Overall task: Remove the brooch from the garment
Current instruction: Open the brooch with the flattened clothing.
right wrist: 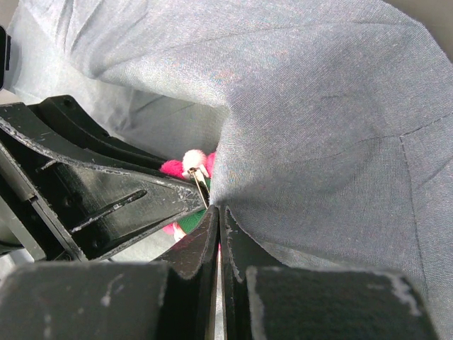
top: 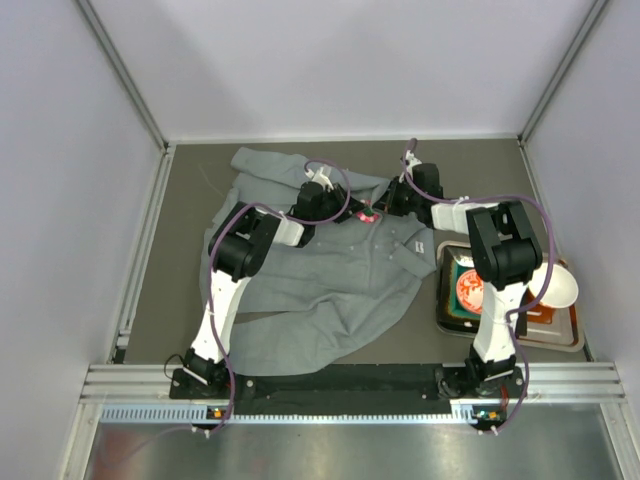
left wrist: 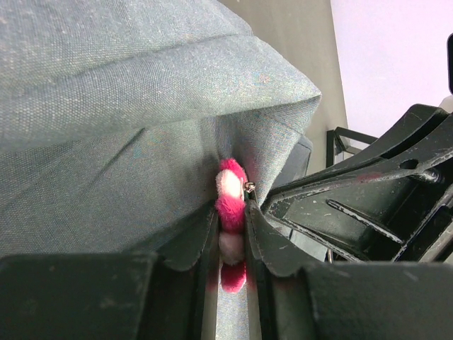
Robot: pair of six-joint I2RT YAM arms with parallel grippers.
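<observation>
- At the upper middle of the overhead view, one brooch [top: 367, 215] shows as a pink spot on the one garment [top: 330, 285], a grey shirt lying rumpled on the tabletop [top: 480, 165]. Two arms reach to it, one from each side.
- How many end effectors meet there?
- Two. The left end effector [top: 348, 212] comes in from the left of the brooch and the right end effector [top: 386, 206] from its right. Their tips are close together.
- What is the left one's state?
- In the left wrist view its two fingers [left wrist: 192, 244] stand on either side of the brooch [left wrist: 229, 205] and press on it. It pinches the brooch edge-on, with pink and white tufts between the pads. The garment [left wrist: 141, 106] folds over just above.
- And the right one?
- In the right wrist view the right end effector [right wrist: 218, 216] has its two fingers pressed together with no gap. The garment [right wrist: 318, 127] puckers toward their tips, but whether cloth is caught between them cannot be told. The brooch [right wrist: 185, 164] sits just left of the tips, with one thin metal pin [right wrist: 200, 185] against it. The left end effector lies across the left of that frame.
- Is anything else on the tabletop?
- One tray [top: 578, 340] at the right of the overhead view, well apart from the brooch. It holds one white bowl [top: 562, 285] and one item with a round red face [top: 468, 290].
</observation>
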